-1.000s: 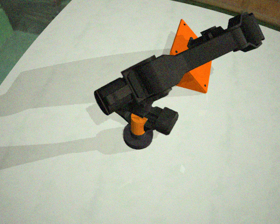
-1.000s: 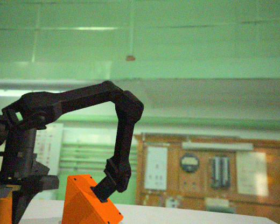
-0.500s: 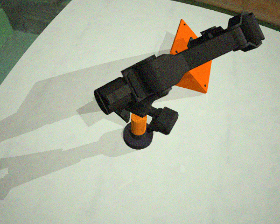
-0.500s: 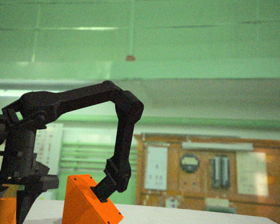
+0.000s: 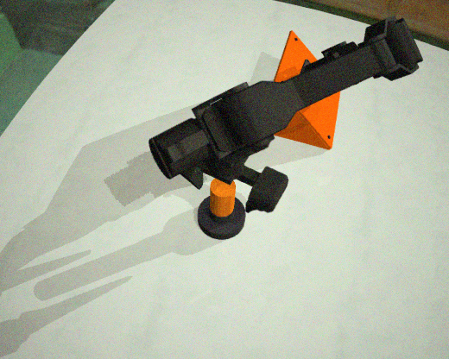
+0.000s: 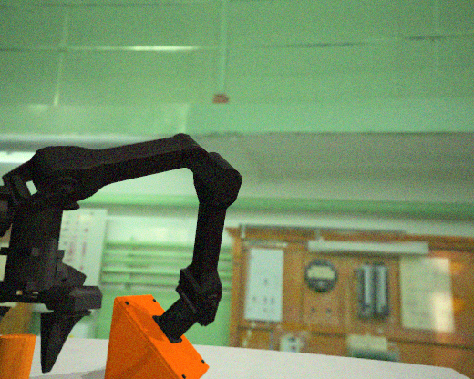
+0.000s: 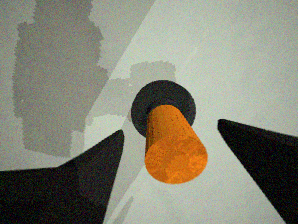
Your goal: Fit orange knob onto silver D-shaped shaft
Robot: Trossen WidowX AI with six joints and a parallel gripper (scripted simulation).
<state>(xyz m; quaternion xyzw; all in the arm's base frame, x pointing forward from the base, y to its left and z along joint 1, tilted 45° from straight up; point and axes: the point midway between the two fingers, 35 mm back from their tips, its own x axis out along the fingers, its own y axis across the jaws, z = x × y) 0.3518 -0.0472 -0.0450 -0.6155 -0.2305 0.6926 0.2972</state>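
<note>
The claw (image 6: 18, 360) (image 7: 169, 128) stands wide apart with nothing clamped; in the wrist view one finger is on each side of the orange knob (image 5: 222, 200) (image 6: 14, 357) (image 7: 176, 159), with a gap at both sides. The knob is upright over the round pedestal (image 5: 222, 230) (image 7: 188, 107), inside its rim as seen from the top and wrist views. The arm (image 5: 262, 108) (image 6: 144, 157) reaches over from its orange wedge-shaped mount (image 5: 319, 114) (image 6: 135, 337).

Progress: placement over the pedestal is done, and the release is done. No silver of the shaft shows below the knob, which suggests that it has gone down over the shaft. Full seating is probable but not proven. Left to do, if seated: lift the claw away without brushing the knob. If not seated: align the flats and press down.

Limits of inspection: the hole and both flats are hidden. The exterior view cuts off the knob's foot and omits the pedestal. From the top, the arm's wrist overhangs the knob's upper end, and the dark base makes the joint line hard to read.
</note>
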